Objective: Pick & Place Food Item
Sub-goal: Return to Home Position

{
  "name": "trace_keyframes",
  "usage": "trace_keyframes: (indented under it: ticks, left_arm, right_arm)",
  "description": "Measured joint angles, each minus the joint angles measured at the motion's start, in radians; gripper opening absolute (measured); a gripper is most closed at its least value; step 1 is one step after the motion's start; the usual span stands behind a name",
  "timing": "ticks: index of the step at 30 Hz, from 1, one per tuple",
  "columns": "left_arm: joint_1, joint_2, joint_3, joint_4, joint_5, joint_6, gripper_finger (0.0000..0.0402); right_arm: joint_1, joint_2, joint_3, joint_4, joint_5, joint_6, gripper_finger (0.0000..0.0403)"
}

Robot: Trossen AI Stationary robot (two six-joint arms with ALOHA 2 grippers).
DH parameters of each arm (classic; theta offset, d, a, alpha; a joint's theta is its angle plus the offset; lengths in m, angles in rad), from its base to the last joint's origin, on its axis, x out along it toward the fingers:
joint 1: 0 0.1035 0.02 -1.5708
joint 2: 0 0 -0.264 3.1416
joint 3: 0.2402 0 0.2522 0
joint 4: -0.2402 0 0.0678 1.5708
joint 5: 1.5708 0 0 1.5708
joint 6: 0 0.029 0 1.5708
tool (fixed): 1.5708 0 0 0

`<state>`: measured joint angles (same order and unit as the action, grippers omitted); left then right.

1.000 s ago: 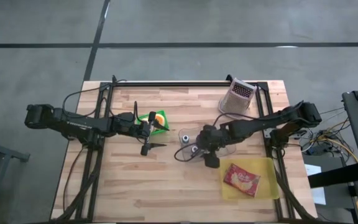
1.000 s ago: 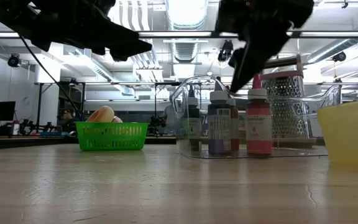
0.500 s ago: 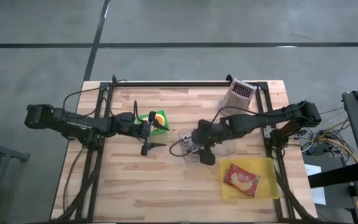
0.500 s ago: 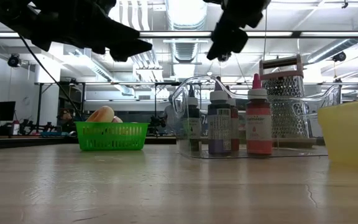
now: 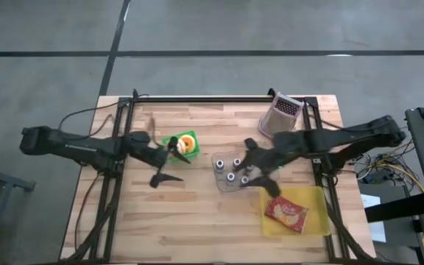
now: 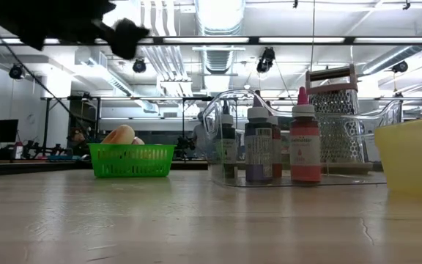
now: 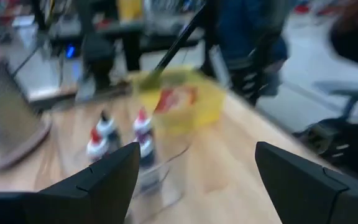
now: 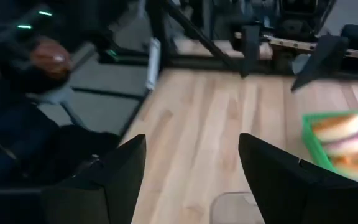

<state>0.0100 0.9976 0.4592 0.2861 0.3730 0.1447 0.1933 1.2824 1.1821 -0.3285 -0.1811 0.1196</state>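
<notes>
Both hands hung released and empty: left hand [image 5: 173, 163] beside the green basket [image 5: 169, 140], right hand [image 5: 256, 166] over the clear bin [image 5: 216, 172].

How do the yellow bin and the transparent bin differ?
The yellow bin is opaque; the transparent bin is see-through. The yellow bin holds a red bag; the transparent bin holds upright bottles. The yellow bin sits at the table's edge, the transparent bin nearer its middle. Both rest on the table's right half.
</notes>
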Motion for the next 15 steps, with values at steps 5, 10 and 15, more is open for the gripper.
trace_keyframes:
  ticks: [5,10,15]
  left_arm:
    - [-0.031,-0.225,-0.098,0.076,0.028,-0.055,0.0321]
    - [-0.041,-0.444,-0.228,0.111,0.024,-0.104,0.0321]
    - [-0.042,-0.59,-0.338,0.101,0.024,-0.156,0.0321]
  right_arm:
    - [0.053,-0.19,-0.155,0.101,-0.013,-0.016,0.0252]
    - [0.111,-0.381,-0.324,0.205,-0.013,-0.058,0.0258]
    - [0.131,-0.548,-0.457,0.24,-0.01,-0.075,0.0255]
